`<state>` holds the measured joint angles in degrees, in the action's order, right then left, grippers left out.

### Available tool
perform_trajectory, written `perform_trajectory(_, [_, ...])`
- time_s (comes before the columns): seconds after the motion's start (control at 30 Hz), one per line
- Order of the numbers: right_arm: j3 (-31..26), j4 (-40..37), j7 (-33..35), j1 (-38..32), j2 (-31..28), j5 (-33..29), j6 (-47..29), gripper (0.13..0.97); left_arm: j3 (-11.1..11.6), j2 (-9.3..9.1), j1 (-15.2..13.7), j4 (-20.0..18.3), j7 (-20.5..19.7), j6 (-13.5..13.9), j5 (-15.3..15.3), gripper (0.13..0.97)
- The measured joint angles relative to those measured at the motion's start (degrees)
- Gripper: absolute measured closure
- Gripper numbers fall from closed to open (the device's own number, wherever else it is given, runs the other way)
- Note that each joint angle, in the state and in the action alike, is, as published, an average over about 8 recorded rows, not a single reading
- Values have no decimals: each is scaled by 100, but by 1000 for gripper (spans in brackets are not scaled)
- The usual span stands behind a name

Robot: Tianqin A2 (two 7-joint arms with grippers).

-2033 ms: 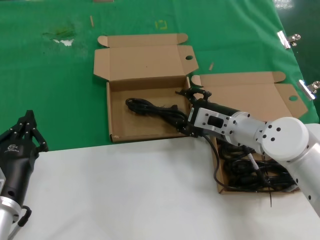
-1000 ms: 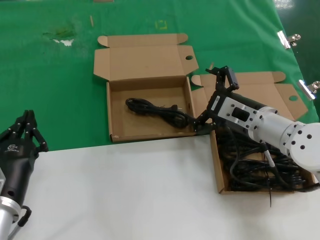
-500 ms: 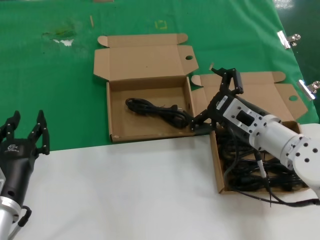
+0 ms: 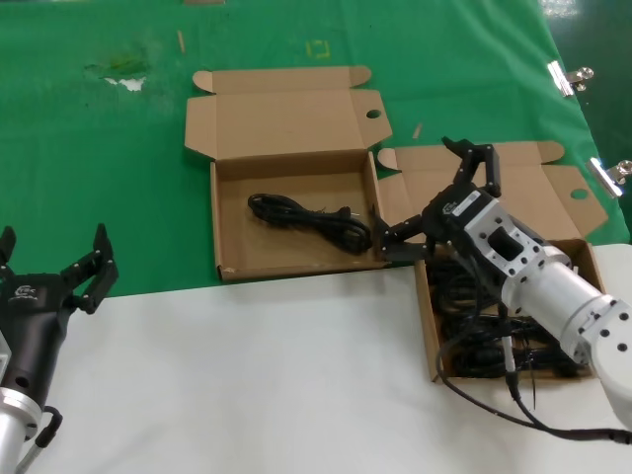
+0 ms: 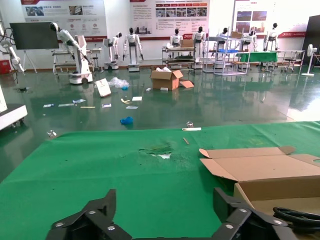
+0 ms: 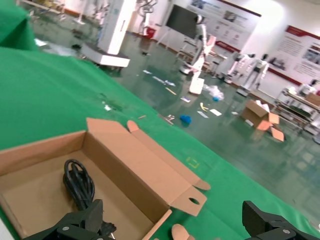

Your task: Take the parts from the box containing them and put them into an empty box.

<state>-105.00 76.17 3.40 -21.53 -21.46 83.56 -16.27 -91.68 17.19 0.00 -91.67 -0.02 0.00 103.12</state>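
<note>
One black cord (image 4: 301, 214) lies in the left cardboard box (image 4: 281, 252), whose lid (image 4: 286, 123) is folded back. The right box (image 4: 528, 193) holds a pile of several black cords (image 4: 474, 341), partly hidden by my right arm. My right gripper (image 4: 432, 196) is open and empty above the gap between the two boxes; in its wrist view the gripper (image 6: 175, 222) frames the left box (image 6: 125, 165) and its cord (image 6: 77, 185). My left gripper (image 4: 51, 249) is open at the near left over the green cloth, and its wrist view shows the gripper (image 5: 162, 212) empty.
Green cloth (image 4: 99, 178) covers the far part of the table and a white sheet (image 4: 247, 375) the near part. Metal clips (image 4: 568, 77) lie at the far right edge. A cable (image 4: 513, 395) trails from my right arm over the right box's front wall.
My right gripper let go of the cord in the left box, rose and drew back toward the right box with its fingers wide. My left gripper went from shut to open.
</note>
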Motion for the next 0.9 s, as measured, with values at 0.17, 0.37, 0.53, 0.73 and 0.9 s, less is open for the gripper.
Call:
perform_trajectory(0.17, [140,161,-36,225,45,206,170,129,0,0,0,0,1,0,0,399])
perform_trajectory(0.37, [306,355,-78,494,98,450,374,129,0,0,0,0,2,0,0,302])
perform_trajectory(0.53, [444,517,-114,717,142,654,543,129,0,0,0,0,2,0,1,233])
perform_trajectory(0.73, [610,710,-156,983,195,897,745,129,0,0,0,0,1,0,1,166])
perform_trajectory(0.9, [747,870,-191,1208,239,1099,913,129,0,0,0,0,1,0,1,155])
